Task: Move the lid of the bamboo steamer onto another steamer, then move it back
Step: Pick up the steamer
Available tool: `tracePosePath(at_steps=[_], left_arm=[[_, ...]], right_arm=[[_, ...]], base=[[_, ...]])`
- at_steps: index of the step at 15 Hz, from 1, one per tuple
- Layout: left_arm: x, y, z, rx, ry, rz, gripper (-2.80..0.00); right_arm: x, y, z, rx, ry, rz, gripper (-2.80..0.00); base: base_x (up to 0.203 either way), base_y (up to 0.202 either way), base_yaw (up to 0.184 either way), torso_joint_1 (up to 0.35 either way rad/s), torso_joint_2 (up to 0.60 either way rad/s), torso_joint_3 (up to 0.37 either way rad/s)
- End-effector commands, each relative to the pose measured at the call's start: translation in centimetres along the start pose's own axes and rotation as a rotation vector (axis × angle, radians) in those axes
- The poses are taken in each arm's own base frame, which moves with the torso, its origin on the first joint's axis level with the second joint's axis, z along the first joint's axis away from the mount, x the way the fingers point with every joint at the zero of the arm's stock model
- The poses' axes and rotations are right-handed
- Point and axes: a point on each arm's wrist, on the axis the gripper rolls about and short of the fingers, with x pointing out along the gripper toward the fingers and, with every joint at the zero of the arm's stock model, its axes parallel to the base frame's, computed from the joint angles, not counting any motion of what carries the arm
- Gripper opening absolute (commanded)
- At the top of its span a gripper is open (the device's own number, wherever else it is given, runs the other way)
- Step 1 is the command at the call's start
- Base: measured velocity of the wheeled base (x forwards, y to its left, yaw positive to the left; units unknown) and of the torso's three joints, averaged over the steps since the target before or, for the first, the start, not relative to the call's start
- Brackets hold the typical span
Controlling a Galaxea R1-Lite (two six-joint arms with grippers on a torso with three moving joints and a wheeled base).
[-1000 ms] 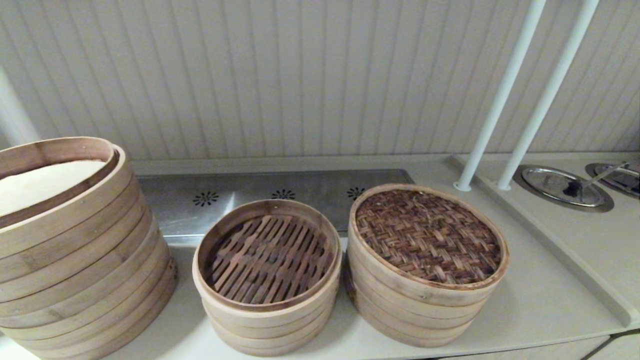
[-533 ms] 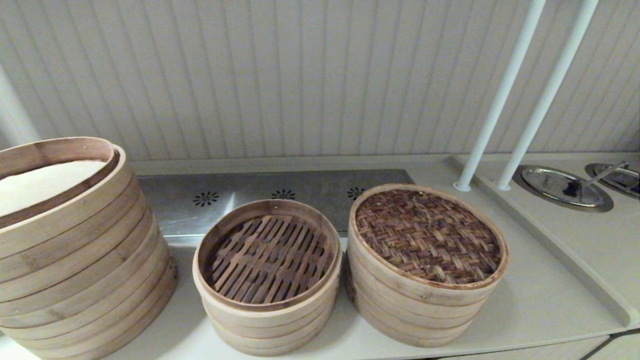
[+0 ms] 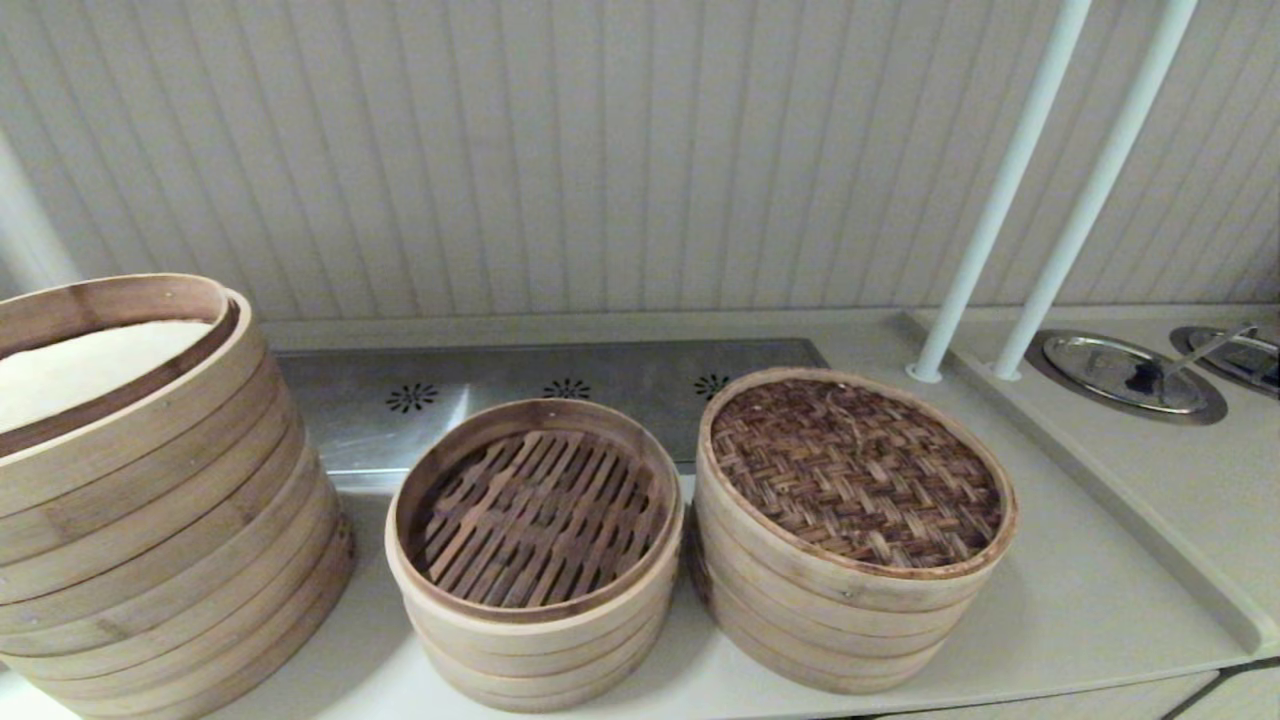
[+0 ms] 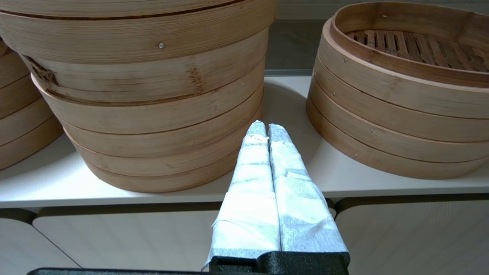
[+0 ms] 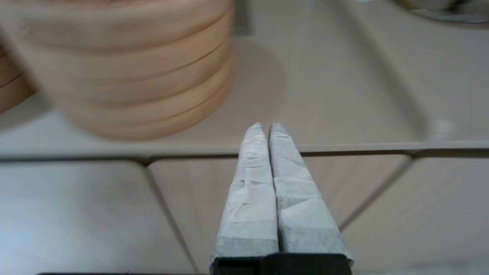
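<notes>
The bamboo steamer lid [image 3: 855, 470], dark woven top in a pale hoop, rests on the medium steamer stack [image 3: 830, 620] at the right of the counter, hiding its inside. Neither arm shows in the head view. My left gripper [image 4: 266, 124] is shut and empty, low at the counter's front edge, pointing between the large stack [image 4: 153, 114] and the slat-floored basket [image 4: 401, 95]. My right gripper [image 5: 266, 124] is also shut and empty. It hangs in front of the counter edge, to the right of the medium stack [image 5: 145, 76].
A tall large steamer stack [image 3: 150, 500] stands at the left and the open slat-floored basket [image 3: 535, 510] in the middle. A steel vent plate [image 3: 560, 385] lies behind them. Two white poles [image 3: 1000, 190] and steel lids [image 3: 1125, 372] are at the back right.
</notes>
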Motion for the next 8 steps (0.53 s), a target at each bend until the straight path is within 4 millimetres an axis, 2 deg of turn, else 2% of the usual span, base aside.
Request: tracePosePath(at_steps=[1,8], left_arm=[[0.01,0.00,0.00,0.000,0.002,0.000,-2.80],[0.01,0.00,0.00,0.000,0.002,0.000,-2.80]], right_arm=[[-0.04,0.06,-1.48,-0.002,-0.012,0.011,-2.80],[-0.24,0.07,-1.68,0.009,-0.076,0.009,-2.80]], base=[[0.000,0.000,0.000,0.000,0.00,0.000],[0.000,0.000,0.000,0.000,0.00,0.000]])
